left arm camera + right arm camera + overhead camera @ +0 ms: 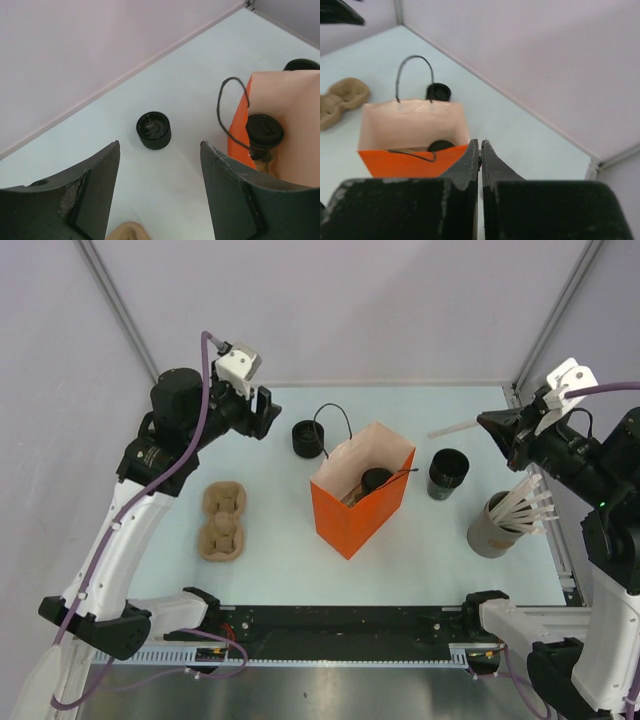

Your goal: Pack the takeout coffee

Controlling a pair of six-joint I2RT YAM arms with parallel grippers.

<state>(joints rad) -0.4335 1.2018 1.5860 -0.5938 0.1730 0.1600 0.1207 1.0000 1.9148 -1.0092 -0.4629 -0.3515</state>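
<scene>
**Coffee cup in bag; both pincers at the rear, the right one holding a white stick.**

Nearest the arm bases, a pulp tray [223, 522] lies at the left of the tabletop [290, 575], and a grey tub [493, 527] of white sticks stands at the right. Between them, slightly further back, an orange bag [358, 508] stands upright and open, with one lidded black coffee cup [377, 479] inside it. A second cup [448, 472] stands just right of the bag. A third cup [309, 438], lidded, stands behind the bag's left corner, beside the handle loop. At far left, the left pincer [264, 412] hangs with jaws wide and empty. At far right, the right pincer [487, 422] has its jaws pressed together on a thin white stick.
</scene>
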